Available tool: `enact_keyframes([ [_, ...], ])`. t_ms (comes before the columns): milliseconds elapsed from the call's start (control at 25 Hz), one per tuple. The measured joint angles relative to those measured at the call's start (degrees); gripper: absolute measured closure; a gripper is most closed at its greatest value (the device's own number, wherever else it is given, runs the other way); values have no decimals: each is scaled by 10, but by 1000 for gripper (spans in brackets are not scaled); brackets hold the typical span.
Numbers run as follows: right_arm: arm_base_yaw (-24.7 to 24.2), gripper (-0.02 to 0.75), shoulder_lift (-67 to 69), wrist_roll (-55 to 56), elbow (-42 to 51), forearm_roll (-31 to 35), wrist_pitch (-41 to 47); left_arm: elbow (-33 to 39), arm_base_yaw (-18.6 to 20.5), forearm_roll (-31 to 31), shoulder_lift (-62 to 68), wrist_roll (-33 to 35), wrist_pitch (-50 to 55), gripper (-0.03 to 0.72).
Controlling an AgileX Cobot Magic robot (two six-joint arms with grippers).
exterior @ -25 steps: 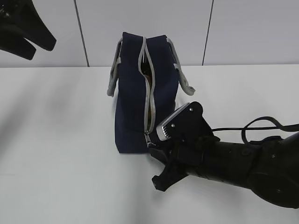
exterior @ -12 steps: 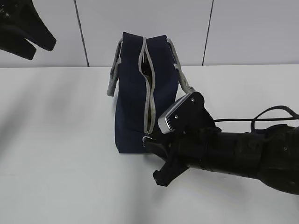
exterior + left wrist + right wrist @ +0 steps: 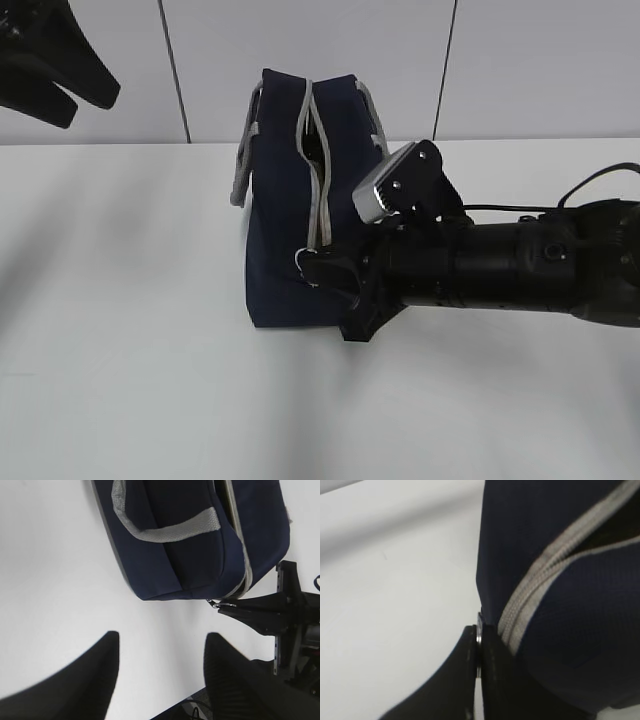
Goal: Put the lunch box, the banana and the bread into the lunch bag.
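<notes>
Right tool clamped on the lunch bag's ring pull, zipper part open.

A plain white table lies under the right gripper's fingers and runs out to their left, bare and matte, with only soft grey shadows on it. The same surface shows in the gap between the left gripper's fingers. Well beyond both pairs of fingers stands a pale panelled wall, split by thin dark vertical seams.
</notes>
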Motion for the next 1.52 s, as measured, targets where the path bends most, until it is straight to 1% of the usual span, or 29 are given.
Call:
enact_keyframes([
  [160,-5,754,0,76,-31,-100,-7,0,0,0,0,0,0,302],
  [280,-5,754,0,108,-49,-142,-11,0,0,0,0,0,0,302],
  [440,-5,754,0,123,-63,-169,-14,0,0,0,0,0,0,303],
  [680,-9,754,-12,137,-70,-177,-15,0,0,0,0,0,0,303],
  [920,-33,754,-44,168,-72,-187,-18,0,0,0,0,0,0,305],
  [1040,-41,754,-44,193,-83,-205,-24,0,0,-1,0,0,0,305],
  [1240,-43,754,-44,265,-132,-254,-30,0,0,-2,0,3,-5,305],
  [1520,-44,754,-44,371,-199,-337,-33,0,0,-16,0,39,-25,307],
])
